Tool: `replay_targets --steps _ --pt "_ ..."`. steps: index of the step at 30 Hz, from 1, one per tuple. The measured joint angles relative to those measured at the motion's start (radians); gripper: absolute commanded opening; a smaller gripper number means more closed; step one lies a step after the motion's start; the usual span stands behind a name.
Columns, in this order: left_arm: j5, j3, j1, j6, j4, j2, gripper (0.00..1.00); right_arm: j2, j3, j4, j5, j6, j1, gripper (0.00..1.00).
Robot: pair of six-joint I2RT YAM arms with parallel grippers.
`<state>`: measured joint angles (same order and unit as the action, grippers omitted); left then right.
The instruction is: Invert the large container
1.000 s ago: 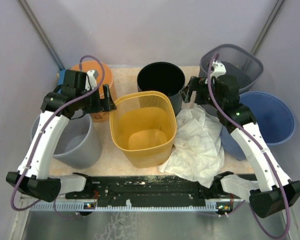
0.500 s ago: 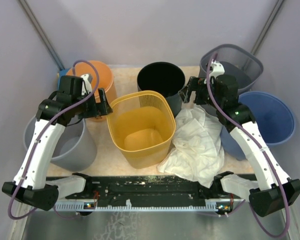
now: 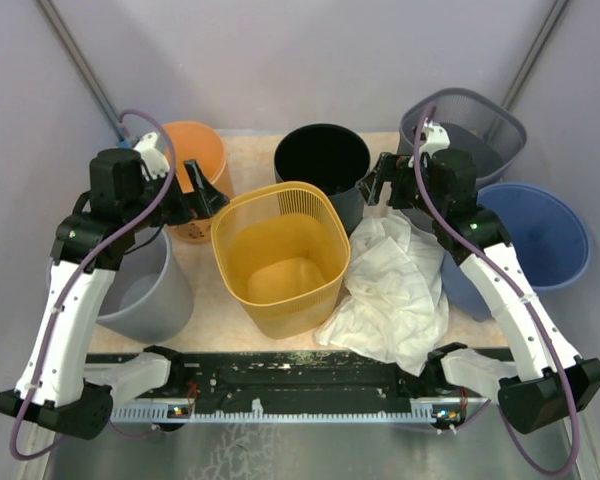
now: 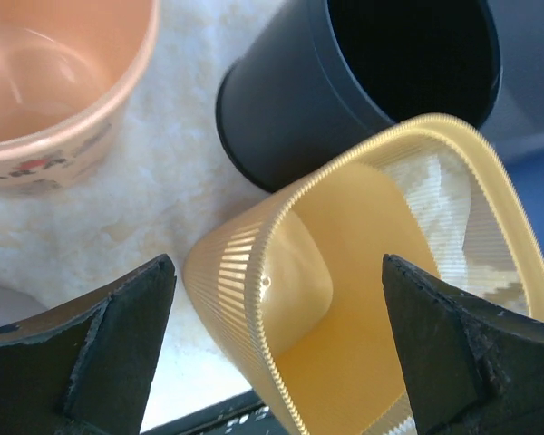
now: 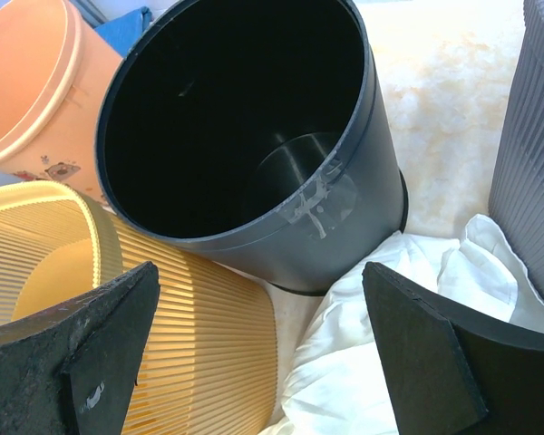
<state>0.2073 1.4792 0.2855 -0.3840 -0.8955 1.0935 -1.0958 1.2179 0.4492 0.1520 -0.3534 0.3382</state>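
Observation:
The large container, a yellow ribbed basket (image 3: 280, 255), stands upright with its mouth up in the middle of the table. My left gripper (image 3: 202, 194) hangs open just left of its far-left rim, touching nothing. In the left wrist view the basket (image 4: 344, 272) lies below and between the spread fingers of that gripper (image 4: 276, 299). My right gripper (image 3: 380, 185) is open above the gap between the black bin and the white cloth. The right wrist view shows the basket's ribbed wall (image 5: 163, 308) at lower left of the gripper (image 5: 258, 290).
A black bin (image 3: 322, 160) stands behind the basket, an orange tub (image 3: 195, 150) at back left and a grey bucket (image 3: 145, 285) at left. A grey mesh bin (image 3: 480, 125) and a blue bin (image 3: 545, 235) crowd the right. A white cloth (image 3: 395, 290) lies right of the basket.
My left gripper has risen and turned, staying just left of the basket's rim, opening a little wider. The basket has shifted slightly left. The right arm has stayed still.

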Motion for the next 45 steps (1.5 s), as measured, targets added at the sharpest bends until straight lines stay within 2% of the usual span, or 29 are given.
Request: replay_targets --steps 5,10,24,33,40,45 --pt "-0.186 0.047 0.000 -0.086 -0.046 -0.012 0.99 0.000 0.000 -0.001 0.005 -0.010 0.000 0.94" --pt "-0.348 0.037 0.000 -0.109 -0.127 0.018 0.99 0.000 0.000 -0.001 0.007 -0.011 0.000 0.94" --pt "-0.283 -0.033 0.012 -0.014 -0.139 0.079 0.99 0.000 -0.001 -0.013 0.016 -0.018 0.000 0.94" --pt "-0.449 -0.061 0.009 -0.036 -0.246 0.097 0.99 -0.002 -0.001 -0.014 0.023 -0.026 0.000 0.94" --pt "-0.477 -0.100 -0.145 -0.025 -0.274 0.099 0.99 -0.007 -0.001 -0.014 0.026 -0.024 0.000 0.94" --pt "-0.360 0.011 -0.140 0.026 -0.221 0.100 0.99 -0.007 -0.001 -0.014 0.026 -0.022 0.000 0.94"
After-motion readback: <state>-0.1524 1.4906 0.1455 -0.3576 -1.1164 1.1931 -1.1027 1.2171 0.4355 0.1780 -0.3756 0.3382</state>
